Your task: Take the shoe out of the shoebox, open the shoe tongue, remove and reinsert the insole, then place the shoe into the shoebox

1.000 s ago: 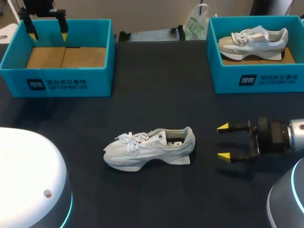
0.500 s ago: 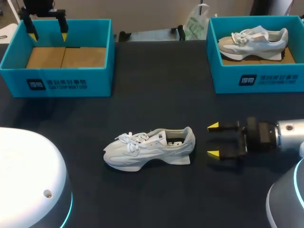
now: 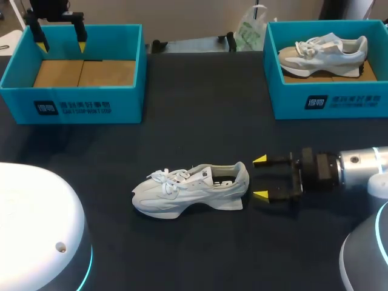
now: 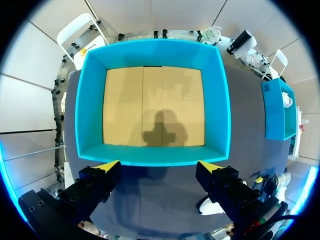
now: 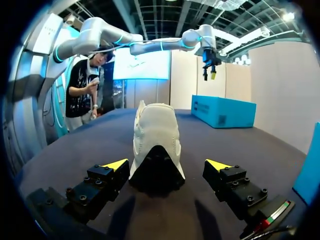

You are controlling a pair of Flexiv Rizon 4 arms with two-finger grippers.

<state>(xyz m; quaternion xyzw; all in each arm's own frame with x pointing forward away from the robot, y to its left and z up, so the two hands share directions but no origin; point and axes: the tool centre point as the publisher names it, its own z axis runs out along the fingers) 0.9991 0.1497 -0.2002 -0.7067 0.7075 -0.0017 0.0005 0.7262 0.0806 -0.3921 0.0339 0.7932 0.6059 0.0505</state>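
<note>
A white shoe (image 3: 190,189) lies on its sole in the middle of the dark table, toe to the left, heel to the right. My right gripper (image 3: 260,177) is open, level with the table, its yellow tips just right of the heel without touching. In the right wrist view the shoe's heel (image 5: 156,143) stands just ahead of the open right gripper (image 5: 167,164), in line with the gap. My left gripper (image 3: 60,37) hangs open above the left blue shoebox (image 3: 73,108), which holds no shoe. The left wrist view looks down into that shoebox (image 4: 153,156) past my open left gripper (image 4: 157,164).
A second blue shoebox (image 3: 327,102) at the back right holds another white shoe (image 3: 324,53). White rounded robot bases (image 3: 36,230) fill the front left and front right corners. My left arm (image 5: 150,42) shows in the right wrist view, far beyond the shoe.
My right gripper has moved left along the table towards the shoe's heel, staying open. The left arm and the shoe have not moved.
</note>
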